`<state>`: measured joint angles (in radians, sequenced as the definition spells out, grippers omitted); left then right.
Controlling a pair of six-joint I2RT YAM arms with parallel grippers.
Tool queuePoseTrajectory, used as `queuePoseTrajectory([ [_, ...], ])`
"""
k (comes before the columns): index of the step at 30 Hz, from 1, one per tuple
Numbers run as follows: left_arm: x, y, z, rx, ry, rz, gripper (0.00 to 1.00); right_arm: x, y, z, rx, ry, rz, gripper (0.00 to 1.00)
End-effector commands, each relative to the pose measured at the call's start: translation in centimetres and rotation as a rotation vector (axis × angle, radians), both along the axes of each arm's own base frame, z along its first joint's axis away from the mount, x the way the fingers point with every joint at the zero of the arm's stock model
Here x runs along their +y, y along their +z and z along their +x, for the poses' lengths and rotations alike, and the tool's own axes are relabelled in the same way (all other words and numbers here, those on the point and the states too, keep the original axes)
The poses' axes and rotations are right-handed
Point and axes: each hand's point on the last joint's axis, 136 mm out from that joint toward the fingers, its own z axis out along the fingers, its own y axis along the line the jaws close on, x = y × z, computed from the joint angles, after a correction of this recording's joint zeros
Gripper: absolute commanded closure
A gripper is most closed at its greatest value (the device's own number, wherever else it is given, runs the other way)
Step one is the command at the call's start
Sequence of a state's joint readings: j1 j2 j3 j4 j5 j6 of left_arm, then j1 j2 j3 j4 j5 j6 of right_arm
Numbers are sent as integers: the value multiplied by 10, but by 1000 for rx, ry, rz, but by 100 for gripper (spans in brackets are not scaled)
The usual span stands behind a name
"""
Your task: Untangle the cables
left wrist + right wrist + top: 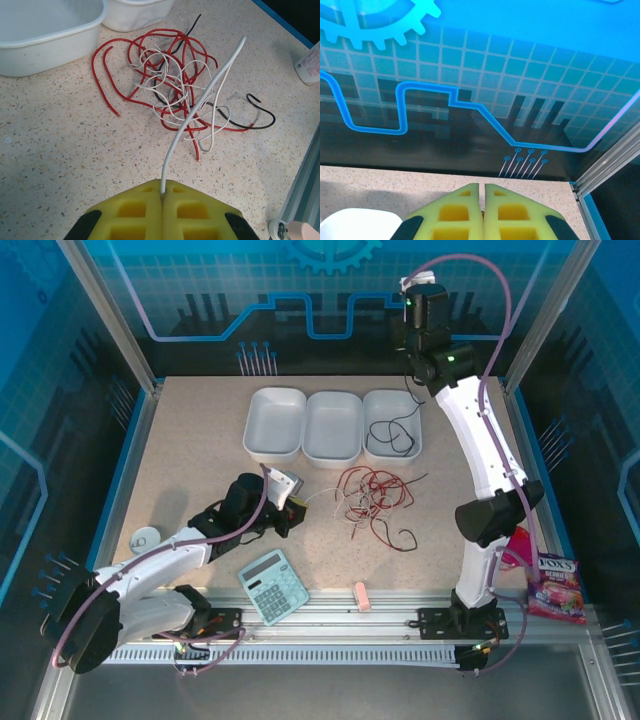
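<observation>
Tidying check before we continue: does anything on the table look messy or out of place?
Yes. Red, white and black cables lie knotted in one heap near the white bins. The left gripper pinches one white cable from it; a black cable lies apart in the rightmost bin.

The table [190, 470] has the left arm and a round white container on its left side and a pink eraser in front of the cables [372, 502]. 3 white tubs [333, 427] stand in a row behind the pile. A calculator [273, 585] lies by the front edge. The right arm [485, 445] stands tall on the right.
</observation>
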<state>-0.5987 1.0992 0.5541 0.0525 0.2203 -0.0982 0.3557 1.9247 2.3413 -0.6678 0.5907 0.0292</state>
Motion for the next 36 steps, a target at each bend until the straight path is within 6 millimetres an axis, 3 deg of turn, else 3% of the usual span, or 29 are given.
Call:
queuePoseTrajectory([
  [1, -2, 10, 3, -18, 9, -6, 100, -16, 1, 4, 0, -44, 27, 100],
  [4, -1, 9, 4, -17, 15, -3, 100, -16, -12, 7, 28, -41, 27, 100],
  [10, -1, 7, 6, -11, 21, 1, 100, 3, -22, 5, 64, 3, 27, 100],
  [14, -1, 5, 5, -8, 23, -1, 100, 9, -44, 0, 126, 1, 41, 100],
  [25, 4, 5, 1, -13, 29, 10, 100, 11, -128, 3, 250, -25, 84, 100],
  [36, 8, 7, 3, -17, 65, -6, 100, 4, -234, 19, 506, -75, 106, 100],
])
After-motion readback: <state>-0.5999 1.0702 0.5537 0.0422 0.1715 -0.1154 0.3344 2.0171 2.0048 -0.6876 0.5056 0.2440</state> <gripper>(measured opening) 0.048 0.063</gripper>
